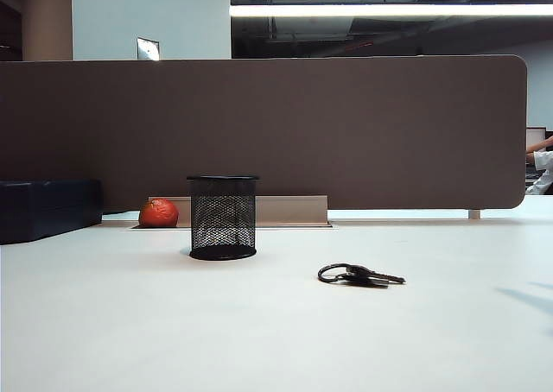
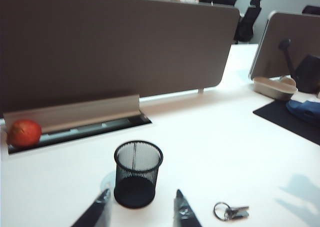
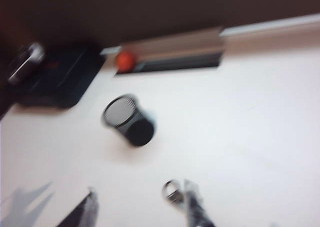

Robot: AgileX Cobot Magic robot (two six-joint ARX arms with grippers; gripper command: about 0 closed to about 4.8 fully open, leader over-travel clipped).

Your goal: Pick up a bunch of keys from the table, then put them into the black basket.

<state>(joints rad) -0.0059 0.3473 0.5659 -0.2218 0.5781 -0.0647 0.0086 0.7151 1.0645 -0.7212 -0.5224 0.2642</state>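
Observation:
The bunch of keys lies flat on the white table, to the right of the black basket, which stands upright. Neither arm shows in the exterior view. In the left wrist view the left gripper is open above the table, its fingertips either side of the basket, with the keys off to one side. The blurred right wrist view shows the right gripper open with nothing between its fingers. The keys lie just beside one fingertip. The basket stands farther off.
A red-orange ball sits behind the basket by a metal cable tray. A dark blue box is at the far left. A brown partition closes the back of the desk. A dish and dark mat lie at the far side.

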